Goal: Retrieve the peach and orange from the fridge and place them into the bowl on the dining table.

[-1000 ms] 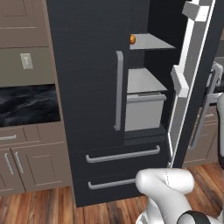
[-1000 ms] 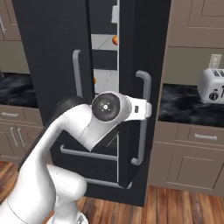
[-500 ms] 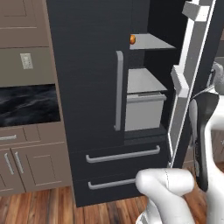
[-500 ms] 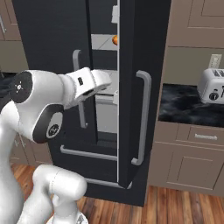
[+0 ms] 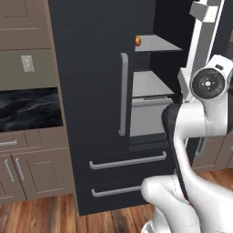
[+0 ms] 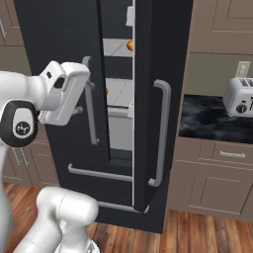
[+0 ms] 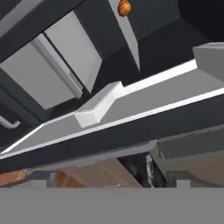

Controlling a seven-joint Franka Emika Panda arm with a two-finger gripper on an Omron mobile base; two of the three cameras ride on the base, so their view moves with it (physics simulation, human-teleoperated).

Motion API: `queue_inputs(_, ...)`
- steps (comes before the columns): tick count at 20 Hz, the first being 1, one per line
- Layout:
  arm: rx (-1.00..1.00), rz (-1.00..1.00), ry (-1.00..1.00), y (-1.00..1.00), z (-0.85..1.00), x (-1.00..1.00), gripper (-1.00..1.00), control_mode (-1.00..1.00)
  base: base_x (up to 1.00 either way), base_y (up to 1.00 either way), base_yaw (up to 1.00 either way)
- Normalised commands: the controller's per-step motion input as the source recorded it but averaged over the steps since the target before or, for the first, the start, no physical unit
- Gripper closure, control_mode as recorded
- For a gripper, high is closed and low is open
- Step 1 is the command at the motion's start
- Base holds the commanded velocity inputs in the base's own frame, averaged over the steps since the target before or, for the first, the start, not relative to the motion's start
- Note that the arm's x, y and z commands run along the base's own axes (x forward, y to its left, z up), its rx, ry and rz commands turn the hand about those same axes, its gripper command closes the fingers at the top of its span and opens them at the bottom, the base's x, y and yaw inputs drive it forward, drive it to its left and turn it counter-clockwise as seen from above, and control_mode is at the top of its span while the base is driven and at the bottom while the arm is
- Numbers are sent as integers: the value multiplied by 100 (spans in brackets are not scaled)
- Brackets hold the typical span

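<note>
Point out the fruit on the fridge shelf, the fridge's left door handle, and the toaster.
fruit [image 5: 138, 41]: left base view, on its round body at the shelf's front edge.
fridge left door handle [image 5: 123, 93]: left base view, mid-length of the vertical grey bar.
toaster [image 6: 240, 97]: right base view, on its front face.

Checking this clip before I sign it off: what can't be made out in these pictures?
- Fruit type: the small fruit on the upper fridge shelf is too small, in every view, to tell peach from orange.
- Second fruit: an orange speck on a lower shelf in the right base view, partly hidden by the left door's edge.
- Bowl and dining table: out of frame.
- Jaws: cut off at the hand view's bottom edge.
</note>
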Motion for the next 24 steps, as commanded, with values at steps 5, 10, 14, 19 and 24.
queue_inputs(5,-25,-1,28,1,22,49,-100,-100,0,0,0)
queue_inputs(10,-16,0,12,-5,1,70,-100,-100,0,0,0)
queue_inputs(14,-7,0,11,-27,-7,82,-100,-100,0,0,0)
queue_inputs(19,-1,0,2,-59,-15,72,-100,-100,0,0,0)
queue_inputs(24,-1,0,5,-61,-23,94,-100,-100,0,0,0)
